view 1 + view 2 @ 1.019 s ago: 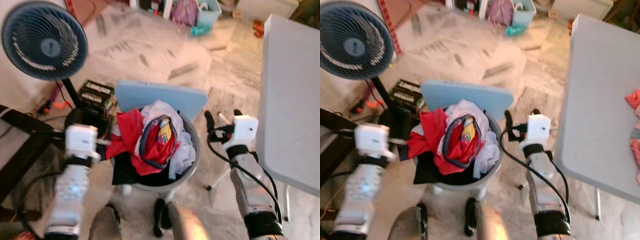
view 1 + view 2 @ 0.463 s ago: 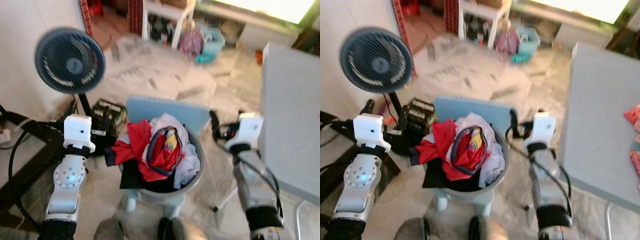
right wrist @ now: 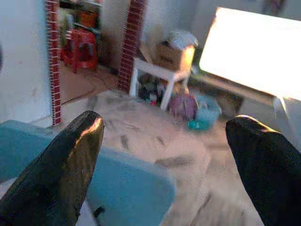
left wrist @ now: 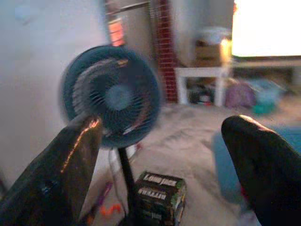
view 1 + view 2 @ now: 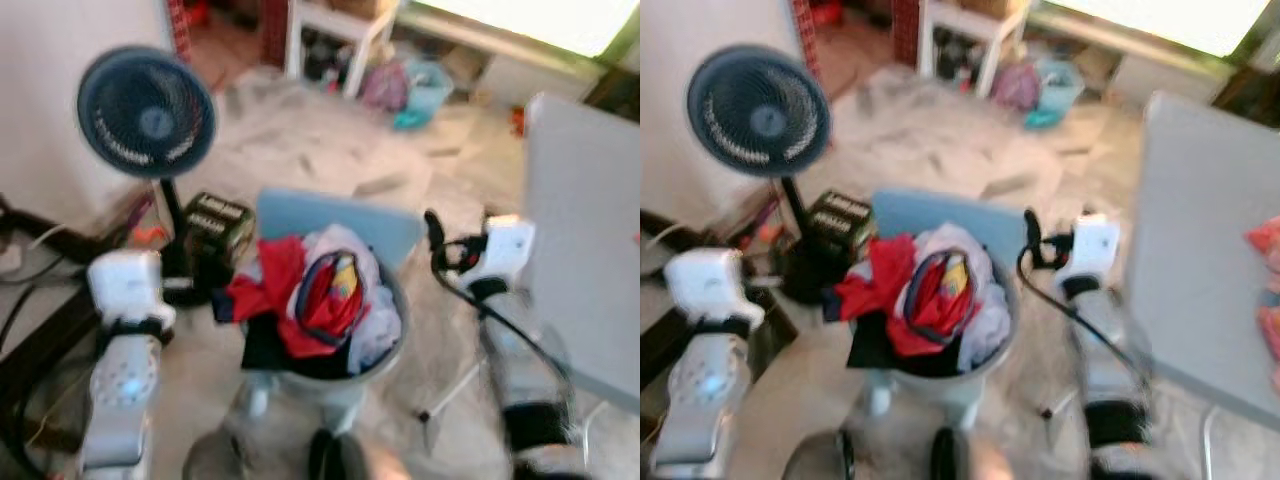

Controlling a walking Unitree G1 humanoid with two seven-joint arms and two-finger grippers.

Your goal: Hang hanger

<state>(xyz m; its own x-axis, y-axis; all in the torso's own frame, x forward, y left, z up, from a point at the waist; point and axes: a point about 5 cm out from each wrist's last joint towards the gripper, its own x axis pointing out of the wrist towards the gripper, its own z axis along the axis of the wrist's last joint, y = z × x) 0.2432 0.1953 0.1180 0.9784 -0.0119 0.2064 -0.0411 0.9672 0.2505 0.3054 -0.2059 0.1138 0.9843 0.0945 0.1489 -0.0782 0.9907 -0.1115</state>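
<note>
Two grippers are raised on either side of a laundry basket (image 5: pixel 385 345), and both are seen with fingers spread apart and nothing between them. In the left wrist view the left gripper (image 4: pixel 169 169) is framed by its two black fingers (image 4: pixel 56 183), and between them a standing fan (image 4: pixel 113 96) and a dark printed box (image 4: pixel 157 193) at its foot are made out. In the right wrist view the right gripper (image 3: pixel 164 165) is aimed past a light blue board (image 3: pixel 127 183) toward a brick pillar (image 3: pixel 134 37), a white side table (image 3: pixel 157 73) and a red stool (image 3: pixel 84 47); the stool and pillar are blurred or cropped in the head views. From the head camera the basket is seen at 6 o'clock, heaped with red clothes (image 5: pixel 270 290) and white clothes (image 5: pixel 375 320), the fan at 10 o'clock and a grey table (image 5: pixel 580 250) at 3 o'clock. Pink cloth (image 5: pixel 1265 240) lying on that table is caught by the right eye view alone. No hanger can be made out; the head views are blurred.
</note>
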